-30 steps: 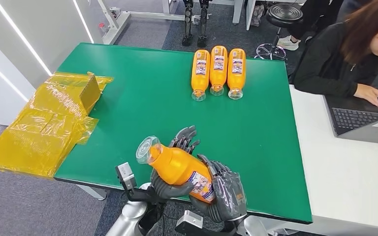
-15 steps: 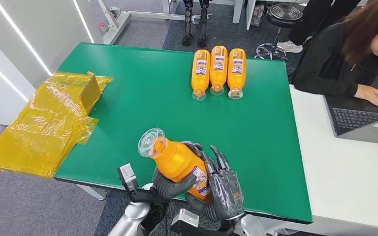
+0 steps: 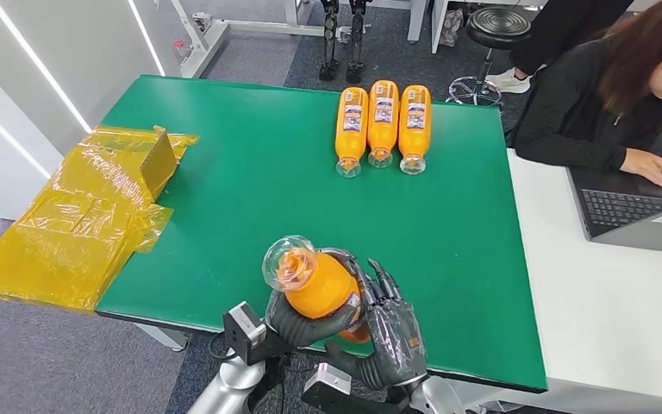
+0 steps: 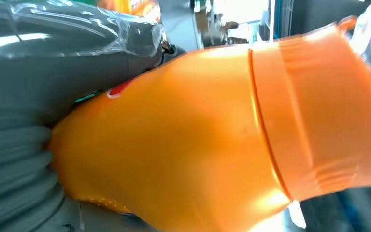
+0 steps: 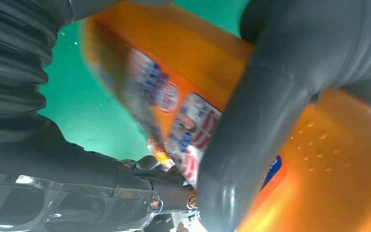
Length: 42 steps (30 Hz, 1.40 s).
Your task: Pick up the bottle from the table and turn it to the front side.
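An orange bottle [image 3: 319,285] with a clear cap [image 3: 289,261] is held above the near edge of the green table [image 3: 250,190]. It stands nearly upright, cap pointing up at the head camera. My left hand [image 3: 300,326] grips its lower body from the left, and my right hand [image 3: 394,335] is open beside it on the right, fingers extended. In the left wrist view the orange body [image 4: 183,145] lies against my left hand [image 4: 9,164]. In the right wrist view my left hand's thumb [image 5: 251,125] crosses the bottle's label [image 5: 174,106].
Three more orange bottles [image 3: 383,121] lie side by side at the table's far edge, caps toward me. A yellow film-wrapped box [image 3: 78,216] sits off the left edge. A person [image 3: 621,95] types on a laptop [image 3: 638,211] at the white table [image 3: 603,319] on the right.
The bottle has tipped up from a slant to nearly upright, its cap swinging right and toward the camera. Only the left hand kept hold, and shifted right beneath it.
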Available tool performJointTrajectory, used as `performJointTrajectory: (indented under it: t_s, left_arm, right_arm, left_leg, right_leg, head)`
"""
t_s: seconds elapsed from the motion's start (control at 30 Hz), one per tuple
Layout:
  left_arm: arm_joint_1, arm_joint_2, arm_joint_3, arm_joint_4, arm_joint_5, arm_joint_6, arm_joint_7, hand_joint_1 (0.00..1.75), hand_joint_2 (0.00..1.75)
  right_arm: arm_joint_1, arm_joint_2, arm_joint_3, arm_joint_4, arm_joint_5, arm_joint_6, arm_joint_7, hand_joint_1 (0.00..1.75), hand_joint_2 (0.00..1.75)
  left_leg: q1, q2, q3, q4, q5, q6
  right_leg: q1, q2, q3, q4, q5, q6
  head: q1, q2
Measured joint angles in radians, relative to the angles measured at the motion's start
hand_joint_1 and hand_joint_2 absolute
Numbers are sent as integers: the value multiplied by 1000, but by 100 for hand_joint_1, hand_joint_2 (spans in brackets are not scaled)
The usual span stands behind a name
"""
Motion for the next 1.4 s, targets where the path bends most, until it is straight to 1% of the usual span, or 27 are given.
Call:
performJointTrajectory:
  t_s: [0.07,0.13,0.23,0.3,0.37,0.47,0.6,0.67,0.73,0.87,0.9,0.97,1.03,1.1,1.17,1.27,1.4]
  left_arm:
    - [-12,8,0,0,-27,34,0,175,175]
    - [-26,17,0,1,-84,89,0,175,175]
    - [-83,42,13,20,-190,184,2,175,175]
    - [-127,59,32,40,-224,201,5,175,175]
    - [-155,69,46,55,-237,202,8,175,175]
    - [-178,76,59,70,-245,207,10,175,175]
    - [-187,81,62,83,-255,216,10,175,175]
    - [-199,86,68,93,-276,240,12,175,175]
    - [-233,98,79,117,-324,280,20,175,175]
    - [-339,141,90,231,-508,391,72,175,175]
    - [-368,152,89,271,-569,417,98,175,175]
    - [-430,179,82,362,-706,451,174,175,175]
    - [-492,206,63,451,-832,437,272,175,175]
    - [-550,233,33,527,-929,387,363,175,175]
    - [-595,258,5,583,-997,329,428,175,175]
    - [-650,293,-31,643,-1056,251,485,175,175]
    - [-722,341,-64,712,-1088,175,530,175,175]
  right_arm:
    - [0,2,0,4,-7,-2,-7,0,175]
    - [-2,4,0,8,-17,-3,-15,0,175]
    - [-5,7,2,18,-38,-6,-42,0,175]
    - [-8,10,8,24,-45,-12,-57,0,175]
    - [-10,13,15,29,-45,-14,-63,0,175]
    - [-8,14,26,35,-45,-15,-66,0,175]
    - [-8,14,31,40,-52,-15,-70,0,175]
    - [-13,14,36,45,-75,-16,-83,0,175]
    - [-26,13,45,61,-117,-25,-105,0,175]
    - [-57,0,61,114,-205,-73,-143,0,175]
    - [-60,-7,64,126,-220,-88,-151,0,175]
    - [-61,-21,72,145,-244,-115,-164,0,175]
    - [-63,-31,82,160,-260,-130,-171,0,175]
    - [-70,-37,92,171,-274,-136,-172,0,175]
    - [-78,-40,101,180,-286,-138,-171,0,175]
    - [-92,-49,108,192,-314,-140,-170,0,175]
    - [-117,-64,123,205,-353,-143,-173,0,175]
  left_leg:
    - [0,0,0,0,0,0]
    - [0,0,0,0,0,0]
    - [0,0,0,0,0,0]
    - [0,0,0,0,1,-1]
    - [0,0,1,0,1,-1]
    - [0,0,0,0,1,-1]
    - [0,0,0,0,1,-1]
    - [0,0,0,0,1,-1]
    - [0,0,0,0,2,-1]
    - [1,0,0,0,4,-2]
    - [1,0,0,0,4,-3]
    - [1,0,0,0,5,-3]
    - [1,1,0,0,5,-4]
    - [1,1,0,0,5,-4]
    - [1,2,0,0,5,-4]
    - [1,2,-1,0,5,-4]
    - [1,3,-2,0,5,-4]
  right_leg:
    - [0,0,0,0,0,0]
    - [0,0,0,0,0,0]
    - [0,0,0,1,0,0]
    - [0,0,0,1,0,-1]
    - [0,0,0,1,1,-1]
    - [0,0,0,1,1,-1]
    - [0,0,0,1,0,-1]
    - [0,0,0,1,0,-1]
    - [0,0,0,1,1,-1]
    - [0,0,0,1,2,-3]
    - [0,0,0,2,3,-3]
    - [0,0,0,2,3,-4]
    - [1,1,-1,2,4,-4]
    - [1,2,-1,2,4,-4]
    - [1,2,-2,3,4,-4]
    - [1,2,-3,3,4,-4]
    - [2,4,-3,3,4,-5]
  head:
    - [0,0]
    - [0,0]
    - [0,0]
    - [0,0]
    - [0,0]
    - [0,0]
    - [0,0]
    - [0,0]
    - [0,0]
    - [0,0]
    - [0,0]
    - [0,0]
    - [0,0]
    - [0,0]
    - [0,0]
    - [0,0]
    - [0,0]
